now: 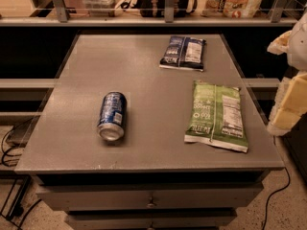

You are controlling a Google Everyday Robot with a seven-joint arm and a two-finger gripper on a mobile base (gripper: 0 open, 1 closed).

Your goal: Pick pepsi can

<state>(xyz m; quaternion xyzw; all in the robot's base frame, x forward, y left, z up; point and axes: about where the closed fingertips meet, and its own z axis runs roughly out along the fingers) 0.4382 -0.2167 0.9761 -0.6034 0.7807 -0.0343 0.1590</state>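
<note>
From my seat I see the pepsi can lying on its side on the left front part of the grey table. One silver end faces the camera, and the blue body with white markings runs away toward the back. Nothing touches it. A green snack bag lies flat on the right side of the tabletop, well apart from the can. A dark-blue snack bag lies flat further back, near the far right corner. The gripper shows only as pale cream and yellowish parts at the right edge of the view, off the table's right side and nearest the green bag. I cannot tell whether it is open or closed, and it is well away from the can. Below the tabletop sits a drawer front, and a black cable trails across the floor at the right.
</note>
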